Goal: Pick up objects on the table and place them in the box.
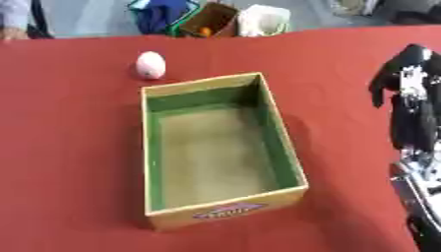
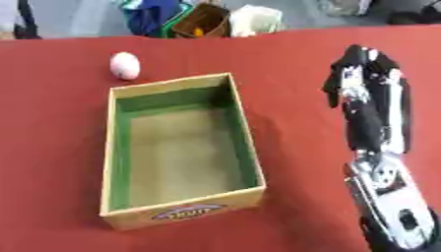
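Egg-shaped white object (image 2: 125,65) is sitting on the red bench (image 2: 293,59), just beyond the empty box (image 2: 250,142). Right hand (image 2: 362,74) is hovering right of the box, fingers curled, holding nothing. Advise opening first, then reaching across.

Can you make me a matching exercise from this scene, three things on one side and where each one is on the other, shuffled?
Things:
1. egg
2. box
3. right hand

Places:
A. middle of the red table, open and with nothing inside
B. raised over the table's right side, holding nothing
C. on the cloth just beyond the box's far left corner

Pairs: 1-C, 2-A, 3-B
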Controlling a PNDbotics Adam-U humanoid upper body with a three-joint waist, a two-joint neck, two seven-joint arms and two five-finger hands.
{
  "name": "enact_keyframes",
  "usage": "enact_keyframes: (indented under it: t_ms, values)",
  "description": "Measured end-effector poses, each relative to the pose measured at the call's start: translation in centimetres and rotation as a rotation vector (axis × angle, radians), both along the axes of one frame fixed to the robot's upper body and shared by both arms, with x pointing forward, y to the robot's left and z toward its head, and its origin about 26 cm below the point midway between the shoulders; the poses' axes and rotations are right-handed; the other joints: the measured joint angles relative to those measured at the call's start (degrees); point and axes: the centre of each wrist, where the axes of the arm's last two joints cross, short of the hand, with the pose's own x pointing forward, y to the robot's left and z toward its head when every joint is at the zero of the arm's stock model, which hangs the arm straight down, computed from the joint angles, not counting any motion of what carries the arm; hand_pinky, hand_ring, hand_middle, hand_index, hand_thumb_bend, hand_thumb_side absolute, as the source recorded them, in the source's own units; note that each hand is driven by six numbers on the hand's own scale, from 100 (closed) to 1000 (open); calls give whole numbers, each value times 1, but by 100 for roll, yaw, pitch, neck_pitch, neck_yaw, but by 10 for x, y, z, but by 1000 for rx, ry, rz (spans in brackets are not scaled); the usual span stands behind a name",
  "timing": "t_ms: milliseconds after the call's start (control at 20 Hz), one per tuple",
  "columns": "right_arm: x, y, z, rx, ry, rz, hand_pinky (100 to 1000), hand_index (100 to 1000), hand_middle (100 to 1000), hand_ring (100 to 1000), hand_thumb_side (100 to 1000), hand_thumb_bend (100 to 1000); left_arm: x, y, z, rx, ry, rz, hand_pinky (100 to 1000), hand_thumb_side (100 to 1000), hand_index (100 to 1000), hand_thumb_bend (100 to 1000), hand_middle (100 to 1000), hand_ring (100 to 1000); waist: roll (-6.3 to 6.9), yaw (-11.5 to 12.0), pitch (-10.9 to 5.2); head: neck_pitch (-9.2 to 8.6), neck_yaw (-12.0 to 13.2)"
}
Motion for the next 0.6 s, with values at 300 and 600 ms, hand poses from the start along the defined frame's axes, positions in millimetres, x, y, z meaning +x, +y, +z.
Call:
enact_keyframes:
  t_ms: [300, 600]
  values:
    - [0, 1, 0, -2, 0, 4, 100, 467, 353, 314, 506, 100, 19, 4, -29, 111, 211, 85, 291, 755, 507, 231, 441, 374, -10, -2, 1, -79, 9]
    - [0, 1, 0, -3, 1, 5, 100, 467, 353, 314, 506, 100, 28, 6, -42, 176, 362, 171, 100, 754, 466, 218, 295, 157, -16, -6, -1, -120, 42]
